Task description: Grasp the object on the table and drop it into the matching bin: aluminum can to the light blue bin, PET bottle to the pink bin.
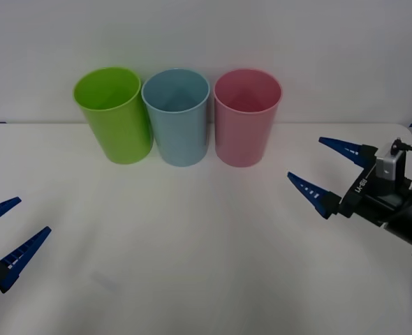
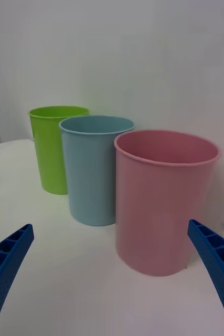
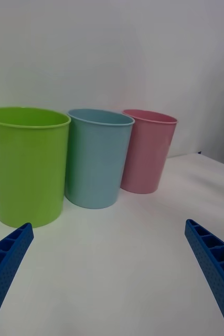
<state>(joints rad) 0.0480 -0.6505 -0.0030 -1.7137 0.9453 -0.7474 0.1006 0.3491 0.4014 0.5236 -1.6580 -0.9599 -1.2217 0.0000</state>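
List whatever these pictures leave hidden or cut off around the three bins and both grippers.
- Front view: the floors of the light blue bin and pink bin are hidden by their own walls.
- Front view: the left gripper is cut off by the picture's edge behind its open fingers.
- Left wrist view: the lime green bin is cut by the picture's edge.
- Right gripper: open, holding nothing.

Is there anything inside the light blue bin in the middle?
From above, the light blue bin shows only its own bare inner wall; no can is visible. The deepest part nearest the robot is hidden by its rim.
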